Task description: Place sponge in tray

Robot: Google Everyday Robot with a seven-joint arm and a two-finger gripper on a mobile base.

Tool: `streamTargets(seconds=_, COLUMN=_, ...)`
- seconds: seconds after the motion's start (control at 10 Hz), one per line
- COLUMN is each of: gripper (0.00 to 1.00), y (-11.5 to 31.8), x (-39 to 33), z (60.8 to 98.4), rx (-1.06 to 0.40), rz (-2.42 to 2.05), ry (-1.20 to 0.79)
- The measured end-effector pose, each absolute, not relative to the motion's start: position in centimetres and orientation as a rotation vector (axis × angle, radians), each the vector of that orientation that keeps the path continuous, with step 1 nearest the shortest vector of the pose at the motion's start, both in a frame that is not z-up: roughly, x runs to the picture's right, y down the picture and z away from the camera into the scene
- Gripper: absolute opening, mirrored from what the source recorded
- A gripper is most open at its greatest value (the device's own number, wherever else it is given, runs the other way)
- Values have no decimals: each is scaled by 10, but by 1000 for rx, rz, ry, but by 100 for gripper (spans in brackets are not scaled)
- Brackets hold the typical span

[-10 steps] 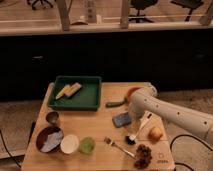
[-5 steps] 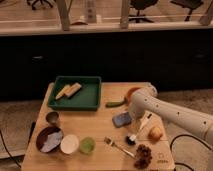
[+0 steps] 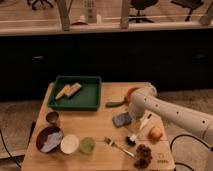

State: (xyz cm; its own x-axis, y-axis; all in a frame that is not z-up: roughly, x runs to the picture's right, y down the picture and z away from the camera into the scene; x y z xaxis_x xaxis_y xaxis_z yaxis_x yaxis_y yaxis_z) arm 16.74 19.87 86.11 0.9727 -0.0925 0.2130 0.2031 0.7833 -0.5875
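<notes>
The sponge [image 3: 121, 119], a small blue-grey pad, lies flat on the wooden table, right of centre. The dark green tray [image 3: 88, 94] stands at the back left of the table, with two yellowish pieces [image 3: 68, 90] in its left half. My white arm comes in from the right and bends down over the table. My gripper [image 3: 136, 131] points downward just right of and in front of the sponge, a short gap away. It looks open, with nothing in it.
An orange bowl [image 3: 131, 93] sits partly hidden behind my arm, a green vegetable [image 3: 114, 104] beside it. Along the front stand a metal cup [image 3: 52, 118], a dark bowl with a pale cloth [image 3: 48, 139], a white bowl [image 3: 69, 144], a green cup [image 3: 87, 145], a fork [image 3: 116, 146], a dark cluster [image 3: 142, 155] and an orange fruit [image 3: 155, 133].
</notes>
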Motion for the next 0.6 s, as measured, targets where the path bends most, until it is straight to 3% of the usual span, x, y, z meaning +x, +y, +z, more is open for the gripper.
streamTargets(seconds=0.6, gripper=80, y=187, x=164, z=850, rx=-634, rz=-198, ry=-193)
